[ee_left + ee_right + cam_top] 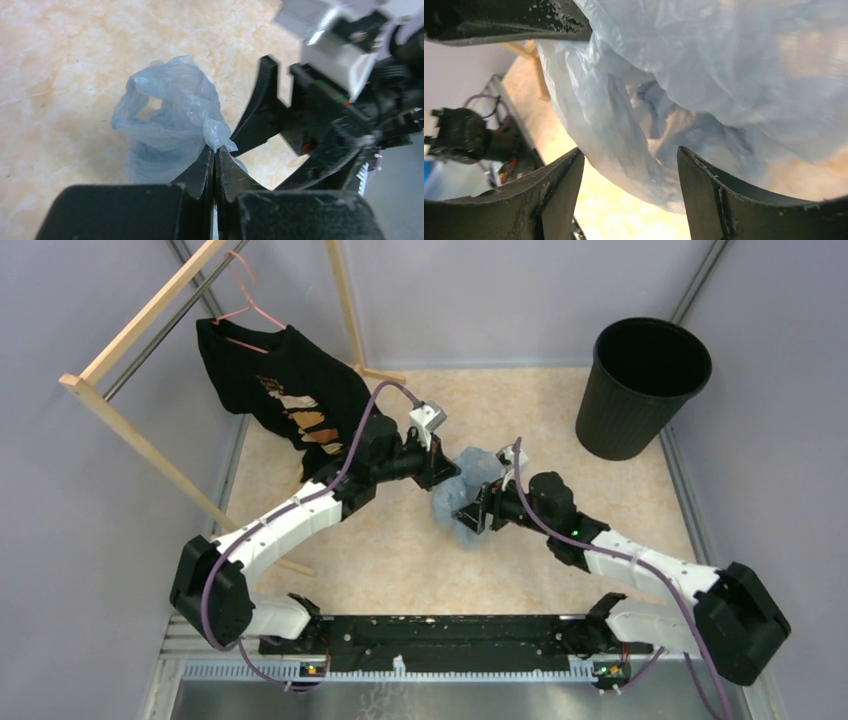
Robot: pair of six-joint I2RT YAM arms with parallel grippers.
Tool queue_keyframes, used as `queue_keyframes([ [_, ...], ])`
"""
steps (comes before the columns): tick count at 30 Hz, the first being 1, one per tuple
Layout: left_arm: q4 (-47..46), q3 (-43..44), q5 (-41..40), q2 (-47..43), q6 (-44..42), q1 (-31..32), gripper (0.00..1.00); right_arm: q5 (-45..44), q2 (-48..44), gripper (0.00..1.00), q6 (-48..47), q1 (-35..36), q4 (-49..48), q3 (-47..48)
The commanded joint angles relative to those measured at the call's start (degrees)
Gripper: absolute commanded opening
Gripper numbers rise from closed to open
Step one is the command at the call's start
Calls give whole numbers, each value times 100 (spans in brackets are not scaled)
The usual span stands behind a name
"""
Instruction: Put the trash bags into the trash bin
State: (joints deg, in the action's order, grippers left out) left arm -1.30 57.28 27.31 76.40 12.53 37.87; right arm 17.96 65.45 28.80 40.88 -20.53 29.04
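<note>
Pale-blue trash bag is bunched mid-table, well apart from the black trash bin. Its film is pinched by the clenched left gripper, presumably for lifting. The right gripper is held spread around the bag, nothing grasped.

Wrinkly translucent plastic film: trash bag. Ribbed matt black plastic: trash bin.

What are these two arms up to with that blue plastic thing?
They are working on a crumpled blue bag over the middle of the table. The left gripper is shut on a fold of it. The right gripper is open, with film between its fingers but not pinched. The black bin stands at the far right, and the bag is not in it yet.
</note>
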Motion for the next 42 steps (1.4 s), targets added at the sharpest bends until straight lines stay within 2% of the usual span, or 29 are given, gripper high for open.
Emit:
queue_keyframes([
  [1,410,441,-270,115,-378,-12,3,-1375,-1000,70,-773,34,1352,229],
  [5,454,462,-136,114,-542,22,1,-3030,-1961,83,-1033,-11,2018,181],
  [7,449,452,-11,119,-643,79,0,-3203,-2294,89,-1083,-196,2036,146],
  [10,442,480,334,177,-883,250,0,-2269,-2272,90,-882,-948,2174,362],
  [13,648,574,363,329,-1118,500,0,-1116,-1766,91,-606,-1777,2255,737],
  [17,900,701,-13,627,-1201,739,0,-578,-828,90,-469,-2031,2560,1214],
  [20,1104,846,-184,897,-1201,792,0,-80,-386,82,-272,-2032,2356,1102],
  [24,1461,1084,-328,1329,-1192,857,0,587,-256,66,196,-2032,1352,300],
  [26,1648,1261,-376,1533,-1200,915,0,812,-315,52,403,-2032,722,-227],
  [27,1742,1332,-399,1628,-1201,947,0,860,-352,41,474,-2032,494,-364],
  [28,1846,1408,-412,1701,-1201,969,0,829,-406,28,494,-2032,395,-438],
  [30,2052,1553,-459,1805,-1201,1006,0,633,-581,10,462,-2032,530,-437],
  [32,2111,1589,-522,1812,-1201,1037,0,395,-781,1,373,-2033,715,-360],
  [39,2025,1477,-667,1662,-1399,1087,3,-181,-1432,0,15,-2032,1147,-243],
  [40,2014,1473,-638,1678,-1396,1097,3,-297,-1450,7,-36,-2033,1280,-187],
  [42,1948,1447,-527,1751,-1343,1136,3,-527,-1411,28,-82,-2031,1581,42],
])
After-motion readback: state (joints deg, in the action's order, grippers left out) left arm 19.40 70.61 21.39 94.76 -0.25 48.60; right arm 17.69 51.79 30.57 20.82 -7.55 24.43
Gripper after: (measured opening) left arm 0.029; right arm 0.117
